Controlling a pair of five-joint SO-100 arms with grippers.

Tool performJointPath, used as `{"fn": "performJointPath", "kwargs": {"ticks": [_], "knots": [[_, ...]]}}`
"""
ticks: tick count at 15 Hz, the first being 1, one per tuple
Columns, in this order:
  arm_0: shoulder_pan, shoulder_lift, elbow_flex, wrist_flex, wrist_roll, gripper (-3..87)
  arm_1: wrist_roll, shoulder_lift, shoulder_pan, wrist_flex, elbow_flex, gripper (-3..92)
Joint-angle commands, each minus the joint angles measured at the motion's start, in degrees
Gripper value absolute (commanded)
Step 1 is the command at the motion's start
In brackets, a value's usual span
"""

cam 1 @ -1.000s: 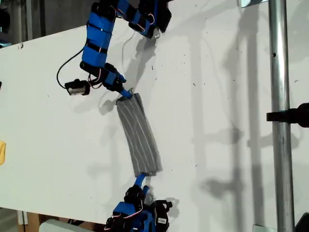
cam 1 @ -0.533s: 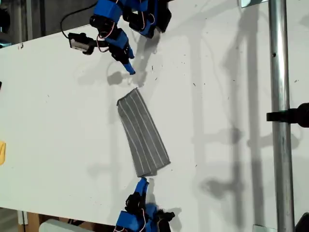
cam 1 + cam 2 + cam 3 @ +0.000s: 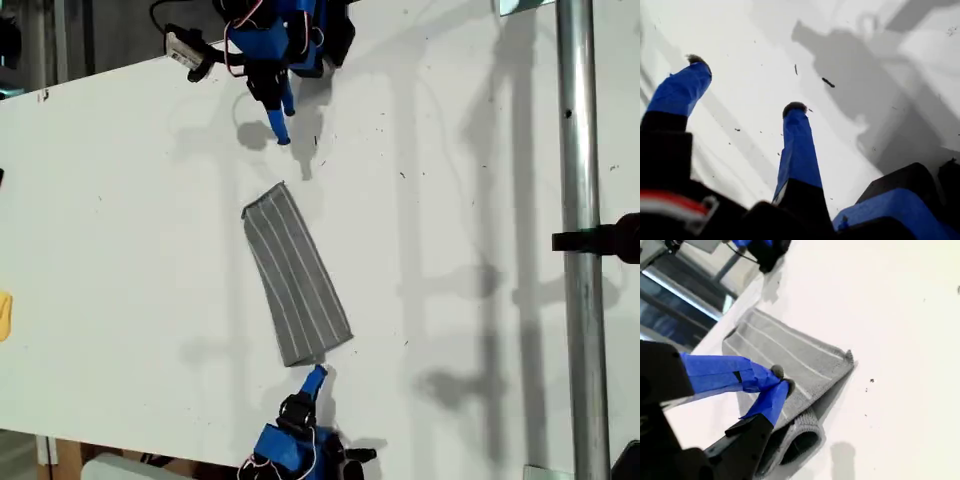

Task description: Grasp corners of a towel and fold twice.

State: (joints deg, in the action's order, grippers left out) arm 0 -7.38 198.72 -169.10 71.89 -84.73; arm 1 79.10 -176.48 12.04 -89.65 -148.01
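Observation:
The towel (image 3: 296, 275) lies flat on the white table (image 3: 120, 230) as a long narrow folded strip, dark grey with thin white stripes. My first gripper (image 3: 280, 125) hangs open above the bare table beyond the strip's far end, its blue fingers (image 3: 797, 145) spread with nothing between them. My second gripper (image 3: 317, 376) sits just off the strip's near end, shut with its fingertips touching and holding nothing. In the second wrist view the towel (image 3: 790, 352) lies behind my second gripper (image 3: 780, 378). One hemmed corner (image 3: 849, 356) sticks out, and the layered folded end (image 3: 800, 437) is closest.
A vertical metal pole (image 3: 580, 250) with a black clamp (image 3: 605, 240) stands at the exterior view's right. A yellow object (image 3: 4, 315) shows at that view's left edge. Small dark specks (image 3: 828, 82) dot the table near my first gripper.
My first gripper let go of the towel's far end and rose back toward its base. My second gripper released the near end and drew back. The strip's near end shifted slightly to the exterior view's right.

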Motion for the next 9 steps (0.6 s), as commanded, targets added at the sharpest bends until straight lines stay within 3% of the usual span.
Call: {"fn": "performJointPath", "kwargs": {"ticks": [1,3,4,7,9], "knots": [[-6.6,0.6,1.7,3.1,-5.4,-2.8,0.4,0.4,0.4,-0.2,0.7,33.2],[-8.1,0.6,1.6,-0.1,-2.0,-2.8,-0.7,1.8,1.5,1.1,0.6,34.0],[-8.1,0.6,1.5,3.6,-4.4,-2.8,-2.0,4.0,2.3,1.9,0.7,34.2],[-16.2,0.6,-4.2,2.2,-7.9,-2.8,-10.5,11.4,6.5,7.7,2.5,35.0],[-18.1,0.4,-9.6,2.3,-14.5,0.1,-20.2,16.8,11.2,13.7,4.5,35.5]]}}
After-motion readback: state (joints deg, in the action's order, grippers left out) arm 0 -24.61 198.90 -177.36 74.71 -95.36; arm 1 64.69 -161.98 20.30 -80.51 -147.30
